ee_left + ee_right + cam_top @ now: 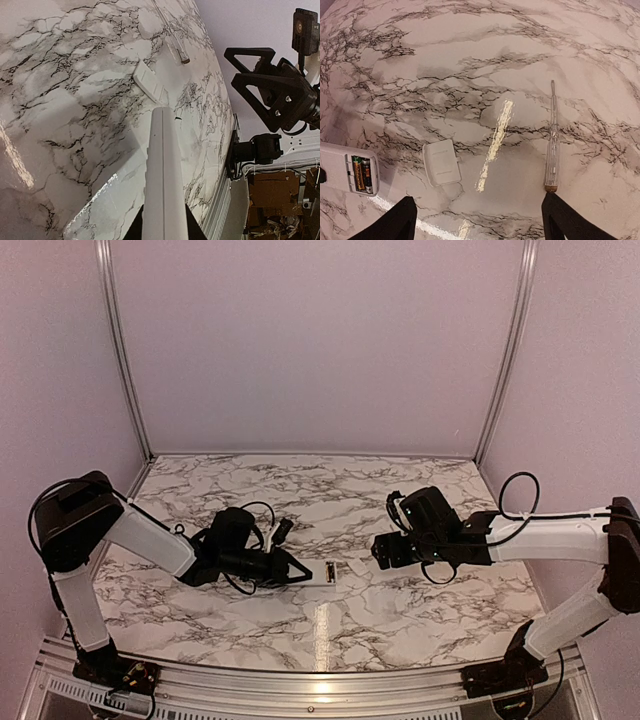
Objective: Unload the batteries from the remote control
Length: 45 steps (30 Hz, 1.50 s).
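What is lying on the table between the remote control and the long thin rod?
A small white cover, apart from the remote control and the rod; the right wrist view shows it.

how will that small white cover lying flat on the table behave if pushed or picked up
The cover looks thin and small, so probably very light. Lying flat on the glossy marble table, it would likely slide rather than roll. Its low edge may be hard to pinch.
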### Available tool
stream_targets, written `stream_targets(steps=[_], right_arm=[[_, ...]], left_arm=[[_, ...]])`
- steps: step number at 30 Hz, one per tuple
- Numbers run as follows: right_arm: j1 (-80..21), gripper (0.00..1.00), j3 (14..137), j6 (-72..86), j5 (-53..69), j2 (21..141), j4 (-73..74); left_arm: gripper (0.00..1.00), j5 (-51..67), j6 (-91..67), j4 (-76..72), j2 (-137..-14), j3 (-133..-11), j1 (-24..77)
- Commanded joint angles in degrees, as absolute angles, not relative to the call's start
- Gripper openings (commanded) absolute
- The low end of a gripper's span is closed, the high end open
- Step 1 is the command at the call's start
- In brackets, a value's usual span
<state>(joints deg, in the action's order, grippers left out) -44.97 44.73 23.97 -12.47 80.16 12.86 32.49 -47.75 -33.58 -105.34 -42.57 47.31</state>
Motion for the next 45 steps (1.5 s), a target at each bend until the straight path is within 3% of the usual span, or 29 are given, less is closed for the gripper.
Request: stream_targets(steps=[1,5,7,12,17,26,30,36,45], right_arm=[[-44.6,0.85,45.3,24.4,-11.9,81.1,11.5],[-44.6,0.85,45.4,24.5,-11.6,81.4,11.4],[-44.6,0.85,45.4,24.4,-11.5,81.6,11.5],[-44.6,0.86,45.2,24.7,-11.5,81.0,11.8],[-44.5,0.86,44.9,24.8,-11.0,80.9,11.8],[-44.6,0.87,44.6,24.7,-10.9,81.1,11.5],[-44.6,0.87,44.4,24.7,-11.7,81.2,11.8],[-44.6,0.87,44.5,24.8,-12.2,81.5,11.9],[-44.6,0.87,44.5,26.1,-18.4,82.1,14.6]], left_arm=[[0.00,32.6,-47.4,-33.4,-108.4,-45.4,47.5],[0.05,32.5,-45.8,-31.9,-109.4,-46.6,47.5],[0.15,32.0,-45.1,-30.7,-109.6,-47.0,47.4],[0.28,30.7,-44.2,-29.0,-110.2,-47.8,47.3],[0.48,29.7,-44.0,-27.7,-110.2,-47.9,46.7],[0.63,23.8,-40.8,-23.3,-108.4,-47.5,44.7],[0.78,17.3,-38.8,-19.1,-106.4,-47.2,44.0],[0.87,12.8,-37.6,-16.4,-105.5,-47.3,43.9],[0.89,1.1,-35.1,-10.9,-101.9,-47.0,43.8]])
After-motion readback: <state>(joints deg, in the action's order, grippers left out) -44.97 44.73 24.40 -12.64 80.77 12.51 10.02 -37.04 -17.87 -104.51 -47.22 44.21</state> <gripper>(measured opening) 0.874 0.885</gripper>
